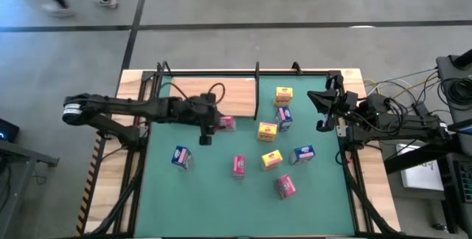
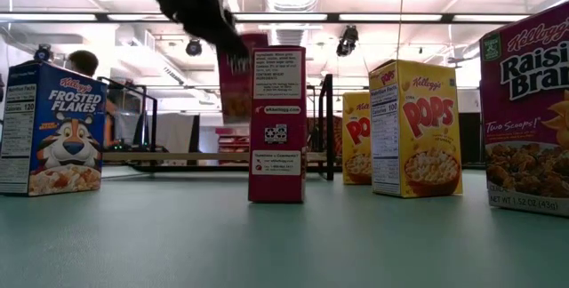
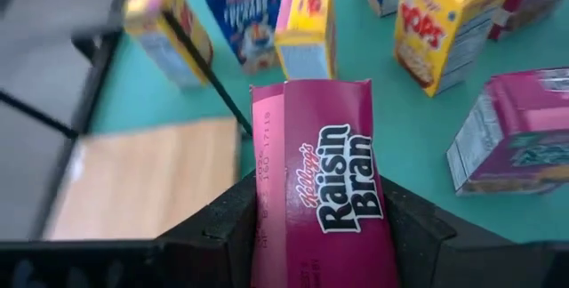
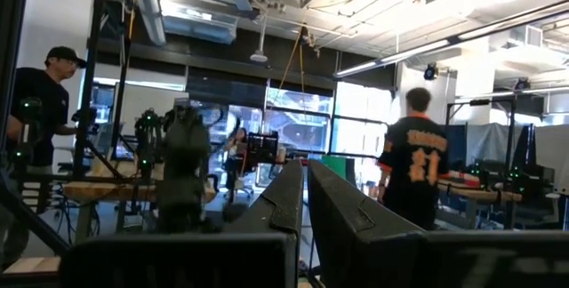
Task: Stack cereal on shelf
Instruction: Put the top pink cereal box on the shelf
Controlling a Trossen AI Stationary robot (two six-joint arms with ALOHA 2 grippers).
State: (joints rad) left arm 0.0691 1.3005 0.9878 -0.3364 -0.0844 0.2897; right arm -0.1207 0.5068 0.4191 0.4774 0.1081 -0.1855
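Left gripper (image 1: 209, 123): pinching a pink Raisin Bran box (image 3: 320, 186) across its narrow sides, raised off the green mat, beside the shelf's edge.
Held box: magenta printed cardboard, white lettering on the face, a paler strip down one long edge; it sticks out ahead of the fingers (image 3: 222, 226).
Handling: judged light and thin-walled, likely to dent under a hard squeeze; the glossy print may slip, so a hold low on the flat sides looks safest.
Shelf (image 1: 236, 91): pale wood panel with thin black posts, just behind the left gripper.
Loose cereal: a blue box (image 1: 181, 157) near the left gripper on the desk side; pink, yellow and blue boxes scattered to its right.
Right gripper (image 1: 325, 111): fingers pressed together, empty, waiting well apart at the mat's right edge.
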